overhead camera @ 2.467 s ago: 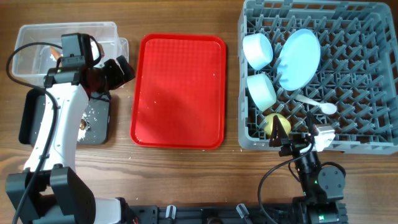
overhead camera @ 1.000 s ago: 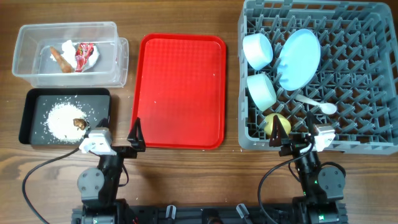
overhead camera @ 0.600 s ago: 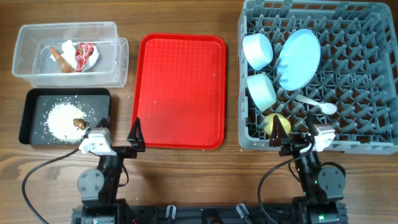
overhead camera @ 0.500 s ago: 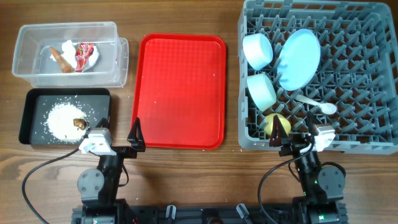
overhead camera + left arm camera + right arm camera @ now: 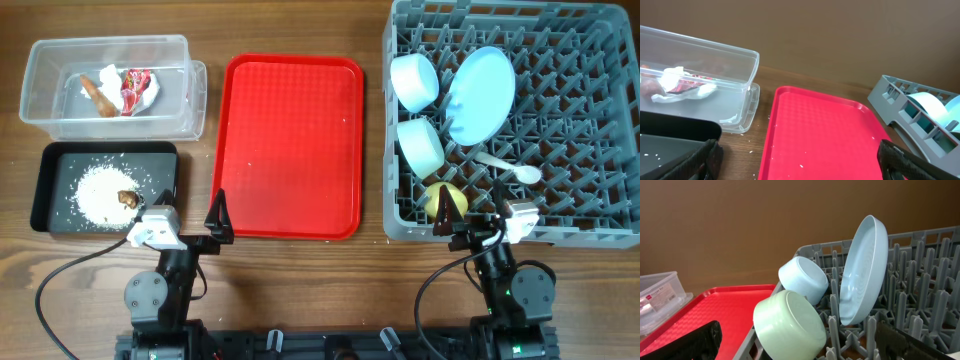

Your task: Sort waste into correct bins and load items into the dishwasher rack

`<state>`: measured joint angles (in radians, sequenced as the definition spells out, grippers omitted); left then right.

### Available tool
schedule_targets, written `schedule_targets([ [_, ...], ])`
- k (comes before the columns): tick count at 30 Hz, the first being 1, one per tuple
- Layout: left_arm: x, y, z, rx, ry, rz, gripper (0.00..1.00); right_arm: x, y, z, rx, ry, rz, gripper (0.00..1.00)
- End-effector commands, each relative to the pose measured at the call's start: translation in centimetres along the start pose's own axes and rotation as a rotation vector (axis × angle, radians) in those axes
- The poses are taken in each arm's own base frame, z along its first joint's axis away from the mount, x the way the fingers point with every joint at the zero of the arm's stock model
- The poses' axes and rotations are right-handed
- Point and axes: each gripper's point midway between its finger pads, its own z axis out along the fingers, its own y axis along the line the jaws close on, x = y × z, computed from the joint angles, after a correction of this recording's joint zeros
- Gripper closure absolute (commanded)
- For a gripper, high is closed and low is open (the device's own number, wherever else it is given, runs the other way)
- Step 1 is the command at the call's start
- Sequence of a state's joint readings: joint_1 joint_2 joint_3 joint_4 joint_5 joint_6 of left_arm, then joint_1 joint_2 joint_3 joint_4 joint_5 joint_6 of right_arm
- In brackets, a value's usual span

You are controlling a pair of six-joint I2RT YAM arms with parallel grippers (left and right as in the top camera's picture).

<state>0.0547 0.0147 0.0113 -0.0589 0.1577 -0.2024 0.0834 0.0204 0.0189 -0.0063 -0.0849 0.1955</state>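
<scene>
Left pincer (image 5: 800,164) and right pincer (image 5: 800,344), both spread apart, face red tray (image 5: 820,130) and rack (image 5: 560,236)

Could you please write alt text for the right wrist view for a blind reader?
A pale blue round plate stands on edge among the pegs of a grey plastic dishwasher rack, with a small pale blue bowl and a small pale green bowl on their sides left of it. A flat red tray lies further left.
</scene>
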Motion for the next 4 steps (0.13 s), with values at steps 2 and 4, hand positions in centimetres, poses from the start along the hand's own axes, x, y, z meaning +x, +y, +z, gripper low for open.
schedule_targets([
  [2, 0.06, -0.04, -0.04, 0.008, -0.003, 0.012, 0.0, 0.23, -0.35, 0.02, 0.015, -0.001, -0.011, 0.0],
  [4, 0.06, -0.04, -0.04, 0.008, -0.003, 0.012, 0.0, 0.22, -0.34, 0.01, 0.015, -0.002, -0.012, 0.0],
])
